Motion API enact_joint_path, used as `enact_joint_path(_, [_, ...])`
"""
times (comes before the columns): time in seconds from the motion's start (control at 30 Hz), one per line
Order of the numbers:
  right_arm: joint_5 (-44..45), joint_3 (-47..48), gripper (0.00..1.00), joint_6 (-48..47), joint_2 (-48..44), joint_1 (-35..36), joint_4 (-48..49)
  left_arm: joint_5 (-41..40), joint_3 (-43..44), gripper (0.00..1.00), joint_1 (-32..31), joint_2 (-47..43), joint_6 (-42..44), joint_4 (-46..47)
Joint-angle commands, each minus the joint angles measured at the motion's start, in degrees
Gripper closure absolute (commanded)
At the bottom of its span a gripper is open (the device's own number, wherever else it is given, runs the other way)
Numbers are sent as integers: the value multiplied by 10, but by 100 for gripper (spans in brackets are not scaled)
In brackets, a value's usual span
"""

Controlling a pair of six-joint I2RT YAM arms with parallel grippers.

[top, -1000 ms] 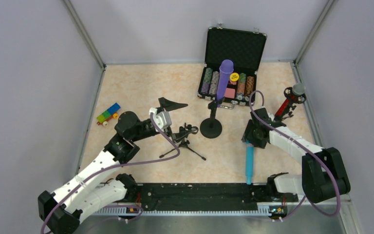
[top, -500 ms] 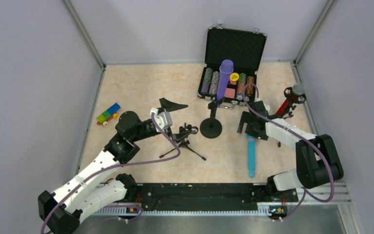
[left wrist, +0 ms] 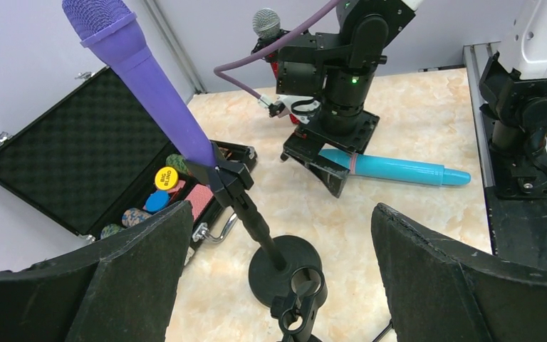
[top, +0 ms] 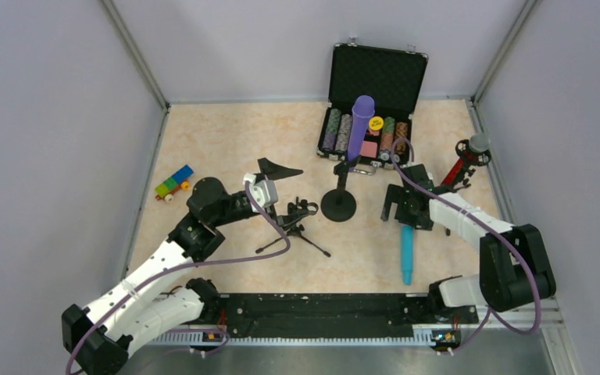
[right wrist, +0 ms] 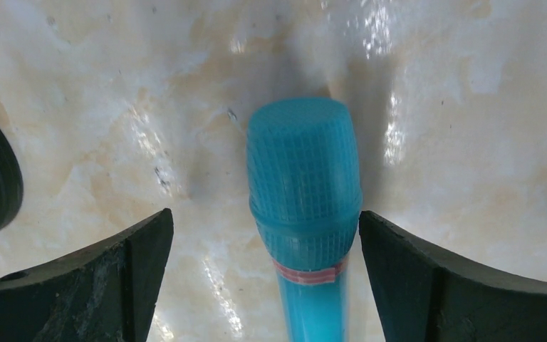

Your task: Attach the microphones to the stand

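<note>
The purple microphone (top: 362,123) (left wrist: 142,78) is clipped upright in the round-base stand (top: 338,205) (left wrist: 285,269). At the right edge, the red microphone (top: 464,165) with its silver head (left wrist: 266,22) leans in a small stand. The teal-blue microphone (top: 407,255) (left wrist: 399,169) lies flat on the table. My right gripper (top: 408,221) (right wrist: 265,215) stands open astride its mesh head (right wrist: 303,171), with a gap on the left side only. My left gripper (top: 285,191) (left wrist: 281,212) is open and holds nothing, just behind an empty tripod stand clip (top: 300,212) (left wrist: 303,291).
An open black case (top: 376,74) of poker chips stands at the back behind the round-base stand. A toy of coloured blocks (top: 173,181) lies at the left. The black rail (top: 320,312) runs along the near edge. Walls close in the table on three sides.
My right gripper has opened and let go of the teal-blue microphone, which now rests on the table. The gripper moved slightly farther from the near edge. The left arm has not moved.
</note>
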Motion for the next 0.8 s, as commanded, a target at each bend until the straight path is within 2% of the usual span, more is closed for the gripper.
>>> enact_joint_path(0.0, [-40,-27,2,18,-37,-2,-33,15,11,1,-2,7,5,30])
enact_joint_path(0.27, [-74,-64,11,31,-23,23,-30,25,8,1,-3,5,-4,47])
enact_joint_path(0.43, [-71,-57,24,27,15,31,-15,24,6,1,-3,0,-4,47])
enact_joint_path(0.63, [-74,-53,51,17,30,31,11,15,2,1,-2,-11,-1,44])
enact_joint_path(0.77, [-108,-39,71,30,42,30,29,15,0,1,-2,-11,-2,44])
